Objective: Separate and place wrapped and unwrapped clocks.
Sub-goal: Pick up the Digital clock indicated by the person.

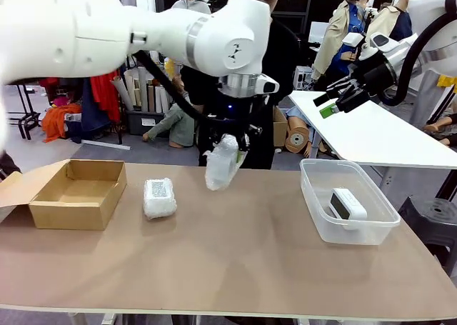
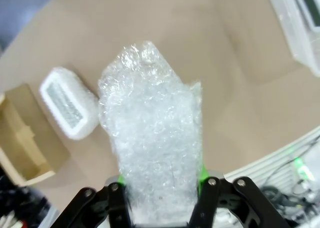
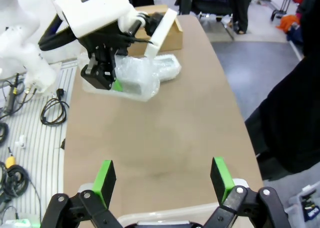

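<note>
— Jaws, how are they?
— Clamped on a wrapped clock [image 1: 222,162] at my left gripper [image 2: 161,188], hanging above the table [image 1: 235,261]. My right gripper [image 3: 162,180] is spread wide, empty, raised aside.
— Risk?
— I'm pinching loose wrap, so it could slip out short of the cardboard box [image 1: 75,193] or land on the second bundle [image 1: 159,198].

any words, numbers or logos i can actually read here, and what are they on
Nothing reads clearly.
On the table's wrapped clock: grey gridded patch under the wrap, too blurred.
On the held wrapped clock: nothing legible.
On the bare clock in the clear bin: dark screen, no digits.
On the left arm: small dark joint mark, no letters legible.
</note>
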Motion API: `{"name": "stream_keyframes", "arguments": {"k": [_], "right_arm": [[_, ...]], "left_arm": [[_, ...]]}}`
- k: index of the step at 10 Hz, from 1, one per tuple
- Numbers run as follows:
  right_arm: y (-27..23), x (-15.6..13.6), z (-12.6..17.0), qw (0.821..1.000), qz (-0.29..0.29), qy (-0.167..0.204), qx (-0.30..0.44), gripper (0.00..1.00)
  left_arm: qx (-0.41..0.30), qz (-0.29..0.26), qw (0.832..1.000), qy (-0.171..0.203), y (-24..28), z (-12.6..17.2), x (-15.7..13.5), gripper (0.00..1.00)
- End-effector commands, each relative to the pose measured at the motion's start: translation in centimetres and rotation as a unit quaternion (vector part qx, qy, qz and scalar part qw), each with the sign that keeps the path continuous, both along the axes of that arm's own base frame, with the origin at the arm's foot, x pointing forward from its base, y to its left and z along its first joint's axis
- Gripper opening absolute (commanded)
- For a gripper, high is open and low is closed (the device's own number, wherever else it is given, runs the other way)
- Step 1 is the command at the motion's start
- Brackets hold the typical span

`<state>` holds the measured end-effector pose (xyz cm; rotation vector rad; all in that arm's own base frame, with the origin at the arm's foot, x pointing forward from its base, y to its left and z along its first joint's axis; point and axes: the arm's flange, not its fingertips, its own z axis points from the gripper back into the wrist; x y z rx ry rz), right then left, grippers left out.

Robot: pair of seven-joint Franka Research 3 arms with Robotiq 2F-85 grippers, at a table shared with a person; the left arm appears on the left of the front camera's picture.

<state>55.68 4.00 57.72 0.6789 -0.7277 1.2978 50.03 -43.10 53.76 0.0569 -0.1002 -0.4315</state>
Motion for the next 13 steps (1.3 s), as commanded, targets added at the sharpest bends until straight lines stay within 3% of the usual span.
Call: {"name": "stream_keyframes", "arguments": {"k": [1, 2, 9, 12, 13], "right_arm": [[0.0, 0.0, 0.2, 1.000, 0.000, -0.002, 0.001, 1.00], [0.0, 0.0, 0.2, 1.000, 0.000, -0.002, 0.001, 1.00], [0.0, 0.0, 0.2, 1.000, 0.000, -0.002, 0.001, 1.00], [0.0, 0.0, 0.2, 1.000, 0.000, -0.002, 0.001, 1.00], [0.0, 0.0, 0.2, 1.000, 0.000, -0.002, 0.001, 1.00]], "left_arm": [[-0.039, -0.042, 0.998, -0.014, 3.2, -1.2, -2.0, 0.00], [0.000, 0.000, 1.000, 0.000, 0.0, 0.0, 0.0, 0.00], [-0.007, -0.008, 1.000, 0.007, -0.2, -0.6, -0.1, 0.00], [-0.031, -0.002, 0.999, 0.015, 0.9, 3.1, -0.8, 0.00], [-0.035, 0.008, 0.999, -0.002, 0.9, 4.0, -1.0, 0.00]]}}
